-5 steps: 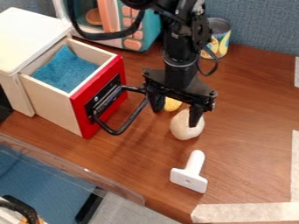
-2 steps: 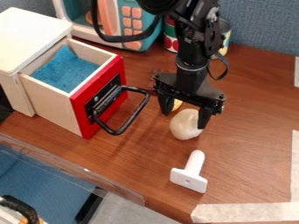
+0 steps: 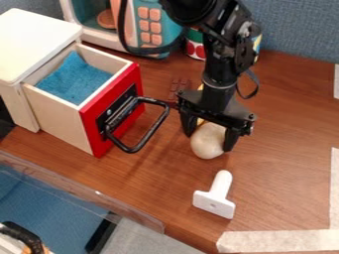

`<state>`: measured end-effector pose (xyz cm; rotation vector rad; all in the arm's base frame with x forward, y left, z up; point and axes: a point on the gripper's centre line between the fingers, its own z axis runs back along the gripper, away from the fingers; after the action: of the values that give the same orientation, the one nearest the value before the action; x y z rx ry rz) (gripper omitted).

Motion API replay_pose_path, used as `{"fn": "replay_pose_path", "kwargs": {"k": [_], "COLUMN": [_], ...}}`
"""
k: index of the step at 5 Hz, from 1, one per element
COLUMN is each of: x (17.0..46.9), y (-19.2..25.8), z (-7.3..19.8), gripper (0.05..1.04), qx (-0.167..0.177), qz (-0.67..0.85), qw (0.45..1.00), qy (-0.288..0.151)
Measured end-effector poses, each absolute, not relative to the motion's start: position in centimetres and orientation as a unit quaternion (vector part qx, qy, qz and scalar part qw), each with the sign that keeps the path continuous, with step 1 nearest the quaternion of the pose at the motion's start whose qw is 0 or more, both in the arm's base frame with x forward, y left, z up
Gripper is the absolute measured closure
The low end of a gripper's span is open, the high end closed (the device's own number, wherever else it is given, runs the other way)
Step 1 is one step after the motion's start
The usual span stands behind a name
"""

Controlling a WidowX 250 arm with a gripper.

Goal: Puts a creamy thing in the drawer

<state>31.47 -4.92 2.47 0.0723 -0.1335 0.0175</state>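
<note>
Cream-coloured and rounded, the smooth object (image 3: 206, 144) sat on the brown wood-grain tabletop (image 3: 285, 163), outside the drawer; the black two-finger end effector (image 3: 210, 142) hung down over it, its fingers well apart with the object between them; whether they pressed on it, I could not tell. The drawer, a pale wooden box with a bright red front (image 3: 136, 82) and a looped black handle (image 3: 159, 125), stood pulled out from its white-topped pale wooden cabinet (image 3: 39, 37); a crumpled blue cloth (image 3: 76, 79) lay inside it; the handle reached out towards the object but stood apart from it. Nearer the camera than the object lay a white T-shaped tool (image 3: 217, 196), its rounded handle pointing away from the camera; behind the object, a small yellow thing (image 3: 200, 121) was partly hidden by the end effector; a dark brown, chocolate-like segmented bar (image 3: 177, 89) lay farther back. At the rear stood a teal, white and pink toy microwave (image 3: 147, 27), with a flat brownish-orange round piece (image 3: 106, 19) in its open compartment; just beside it stood a green, white and red can (image 3: 195, 48), partly behind the black arm.
</note>
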Motion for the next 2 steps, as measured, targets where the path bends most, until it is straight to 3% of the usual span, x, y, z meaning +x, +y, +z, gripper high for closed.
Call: {"fn": "replay_pose_path", "kwargs": {"k": [1,2], "x": [31.48,31.06], "y": [-4.98,-4.70], "z": [2.21,2.11], "gripper": [0.268,0.268], "qx": [0.033,0.030], "qz": [0.024,0.037], "qw": [0.997,0.997], "qy": [-0.067,-0.065]}}
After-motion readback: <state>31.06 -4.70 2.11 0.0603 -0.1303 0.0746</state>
